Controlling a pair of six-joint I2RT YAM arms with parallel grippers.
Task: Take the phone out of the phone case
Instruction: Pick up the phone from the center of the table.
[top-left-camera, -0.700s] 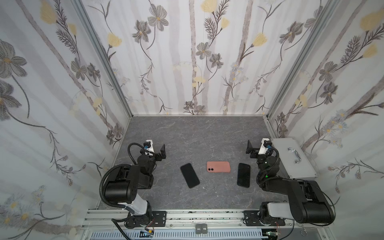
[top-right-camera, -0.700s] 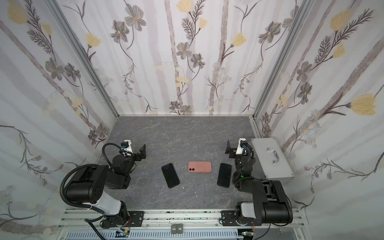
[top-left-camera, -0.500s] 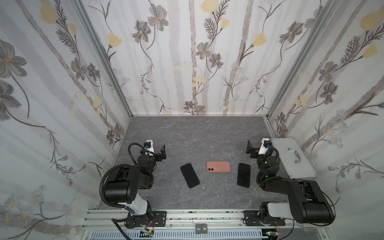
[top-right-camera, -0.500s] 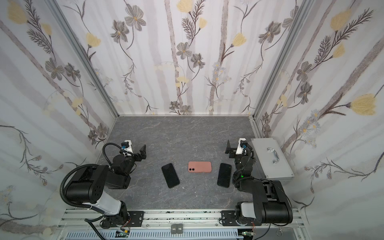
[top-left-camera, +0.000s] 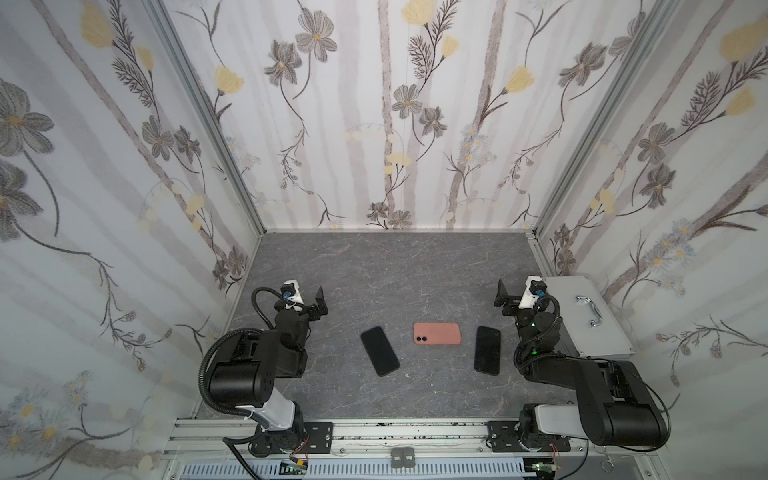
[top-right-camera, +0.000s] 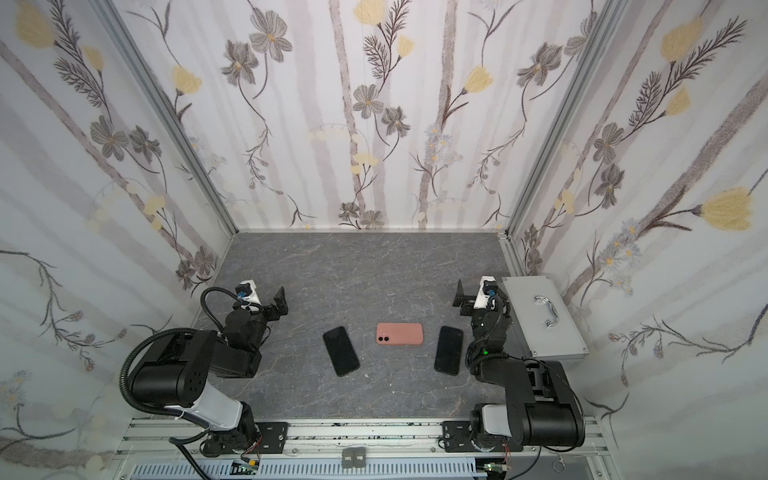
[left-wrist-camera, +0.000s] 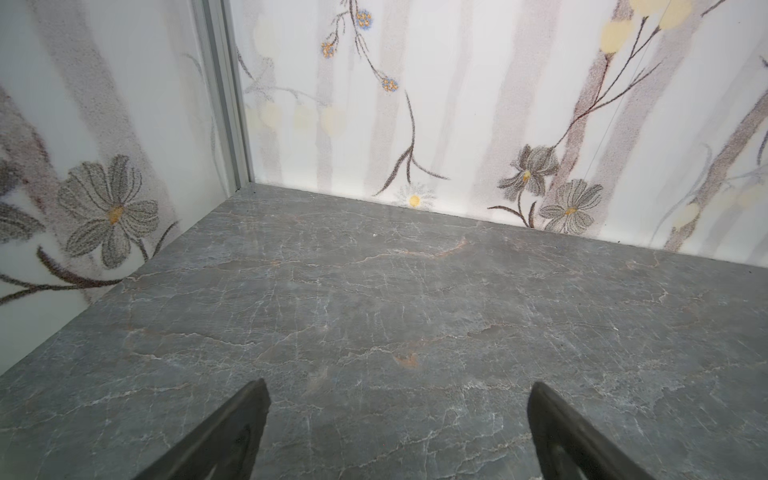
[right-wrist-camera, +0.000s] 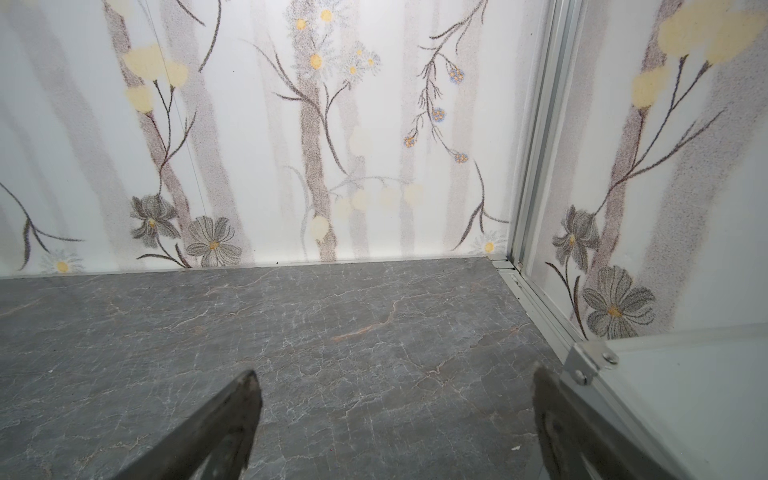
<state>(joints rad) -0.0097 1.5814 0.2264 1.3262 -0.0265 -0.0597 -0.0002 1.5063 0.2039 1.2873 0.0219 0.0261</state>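
A salmon-pink phone case (top-left-camera: 437, 333) (top-right-camera: 400, 334) lies flat, back up, mid-table in both top views. Two dark camera lenses (top-left-camera: 422, 339) show through its cutout, so the phone sits inside, its screen hidden underneath. My left gripper (top-left-camera: 309, 301) (left-wrist-camera: 399, 386) rests open by the left wall, well left of the case. My right gripper (top-left-camera: 509, 297) (right-wrist-camera: 395, 376) rests open near the right wall, right of the case. Both wrist views show only bare grey tabletop between the jaws. Neither gripper touches anything.
Two black phones lie flat beside the case, one (top-left-camera: 380, 350) angled at its left, one (top-left-camera: 487, 350) at its right. A grey metal box (top-left-camera: 590, 320) (right-wrist-camera: 685, 395) with a handle stands along the right wall, close beside my right gripper. Flowered walls enclose three sides.
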